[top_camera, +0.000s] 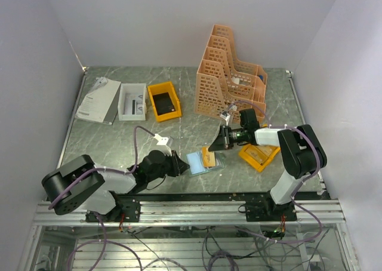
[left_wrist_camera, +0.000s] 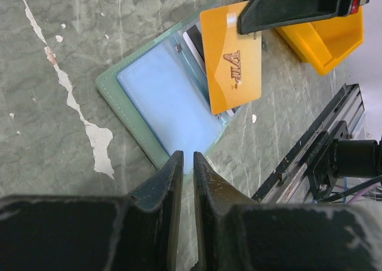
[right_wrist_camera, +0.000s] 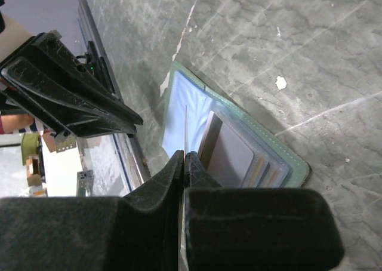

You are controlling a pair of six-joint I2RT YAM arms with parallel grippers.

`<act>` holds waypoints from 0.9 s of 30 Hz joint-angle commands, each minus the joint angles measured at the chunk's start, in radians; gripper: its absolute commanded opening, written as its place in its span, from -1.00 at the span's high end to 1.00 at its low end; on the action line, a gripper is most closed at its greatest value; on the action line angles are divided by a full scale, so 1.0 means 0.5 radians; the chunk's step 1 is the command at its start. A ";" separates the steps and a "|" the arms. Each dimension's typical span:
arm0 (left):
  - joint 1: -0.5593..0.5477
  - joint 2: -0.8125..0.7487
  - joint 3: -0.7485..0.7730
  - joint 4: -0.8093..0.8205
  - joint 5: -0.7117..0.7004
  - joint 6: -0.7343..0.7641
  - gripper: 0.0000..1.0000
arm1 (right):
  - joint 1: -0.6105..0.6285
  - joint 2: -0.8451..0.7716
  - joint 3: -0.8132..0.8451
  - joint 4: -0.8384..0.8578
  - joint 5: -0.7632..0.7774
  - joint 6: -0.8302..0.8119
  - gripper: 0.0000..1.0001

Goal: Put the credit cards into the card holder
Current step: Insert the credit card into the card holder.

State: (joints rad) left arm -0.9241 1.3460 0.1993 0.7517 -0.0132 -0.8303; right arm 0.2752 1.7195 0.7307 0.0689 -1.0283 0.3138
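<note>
Marbled table (top_camera: 107, 141): open card holder (top_camera: 197, 163) lies at 6 o'clock. Right gripper (right_wrist_camera: 184, 159) clamps orange VIP credit card (left_wrist_camera: 233, 62) over its pockets. Left gripper (left_wrist_camera: 186, 162), at holder's 8 o'clock, is nearly closed; any grip cannot be told. Insertion step, apparently; next, align card edge with slot.

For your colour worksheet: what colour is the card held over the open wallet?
Orange card, clearest in the left wrist view.

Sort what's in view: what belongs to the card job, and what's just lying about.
Job:
card holder, lying open
orange card
cards in its pockets

Lying about:
file rack
far yellow bin
white box
white booklet
</note>
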 commanded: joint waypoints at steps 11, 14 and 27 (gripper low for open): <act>-0.060 0.239 0.218 0.008 -0.053 0.058 0.55 | 0.022 0.130 0.014 0.134 0.004 0.151 1.00; -0.065 0.238 0.225 -0.094 -0.119 0.056 0.57 | 0.034 0.138 0.011 0.139 0.007 0.161 1.00; -0.065 0.306 0.208 -0.202 -0.180 0.037 0.60 | 0.085 0.157 -0.003 0.145 0.067 0.219 1.00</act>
State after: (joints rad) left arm -0.9512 1.4796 0.2947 0.6556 -0.0723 -0.8265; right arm 0.3099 1.7828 0.7311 0.1284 -1.0191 0.4152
